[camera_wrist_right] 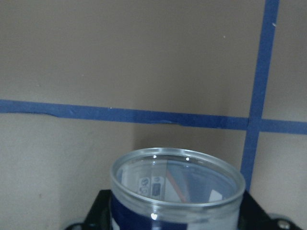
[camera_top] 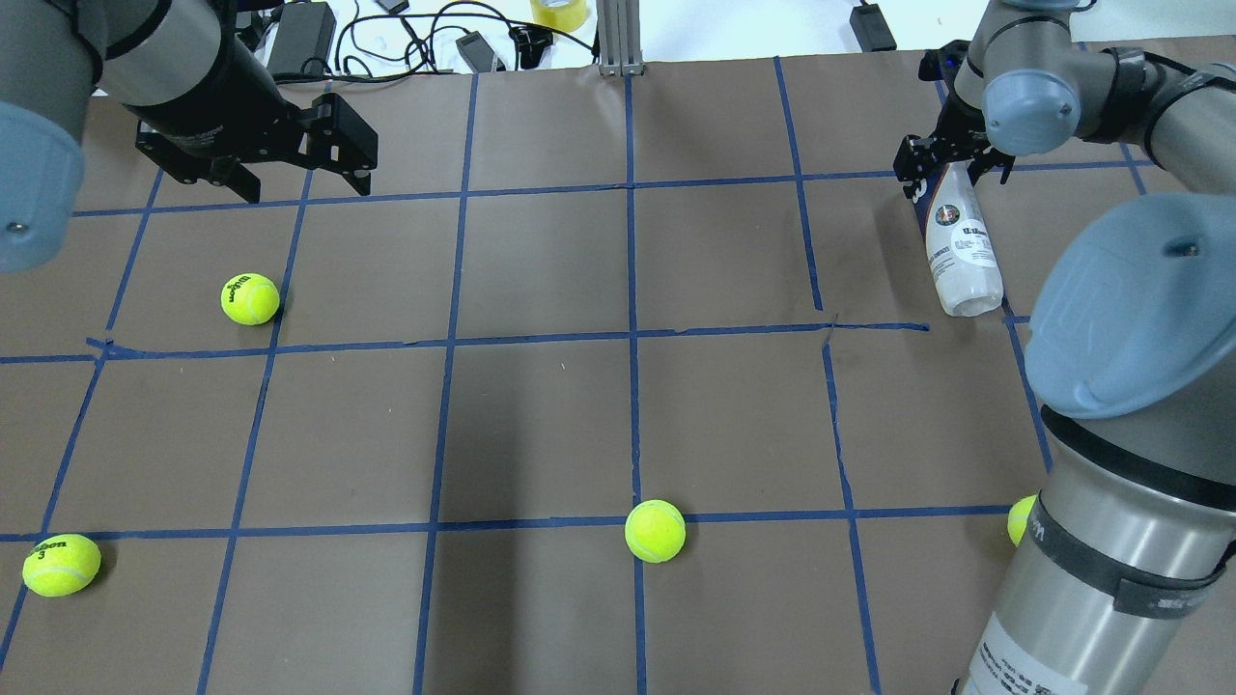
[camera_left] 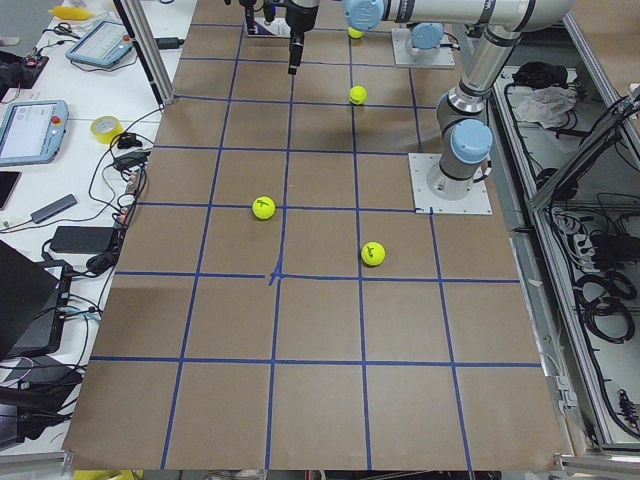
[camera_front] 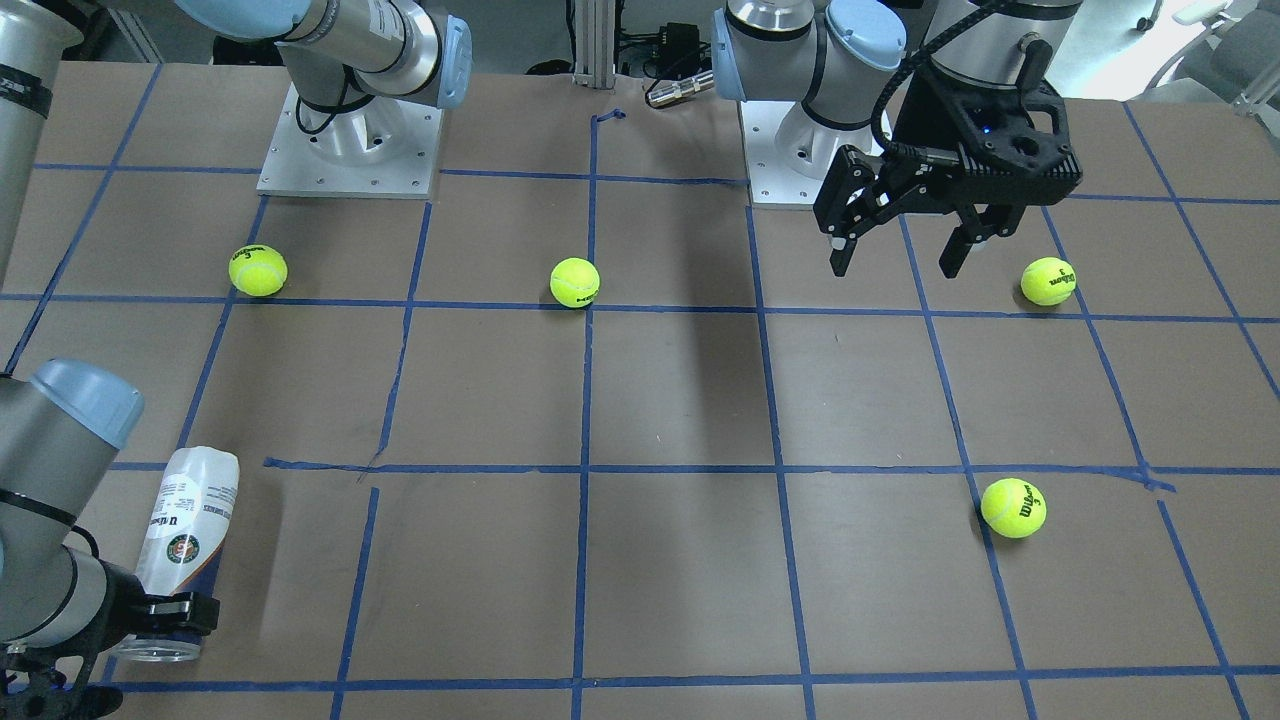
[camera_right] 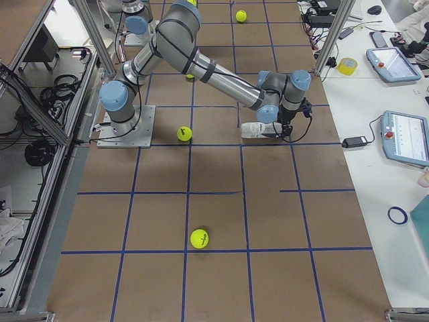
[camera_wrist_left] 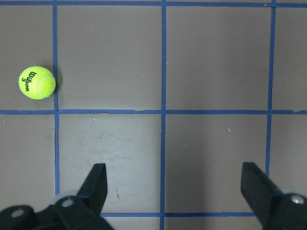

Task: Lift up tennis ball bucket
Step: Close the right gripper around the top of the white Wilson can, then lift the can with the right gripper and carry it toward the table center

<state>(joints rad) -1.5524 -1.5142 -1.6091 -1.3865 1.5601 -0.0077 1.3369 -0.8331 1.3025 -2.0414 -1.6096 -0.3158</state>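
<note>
The tennis ball bucket point(camera_front: 185, 525) is a clear can with a white-and-navy label. It is on its side, near the far right of the brown table in the overhead view point(camera_top: 961, 246). My right gripper point(camera_top: 951, 164) straddles its metal-rimmed mouth end, with the fingers against both sides. The right wrist view shows the open mouth point(camera_wrist_right: 177, 179) between the dark fingers. I cannot tell whether the can is off the table. My left gripper point(camera_front: 895, 260) is open and empty, and it hovers above the table next to a tennis ball point(camera_front: 1048, 281).
Three more tennis balls point(camera_front: 258, 270) point(camera_front: 575, 282) point(camera_front: 1013, 507) lie spread over the taped table point(camera_front: 680, 400). The arm bases point(camera_front: 350, 150) stand at the robot's edge. Cables and boxes lie beyond the far edge point(camera_top: 406, 39).
</note>
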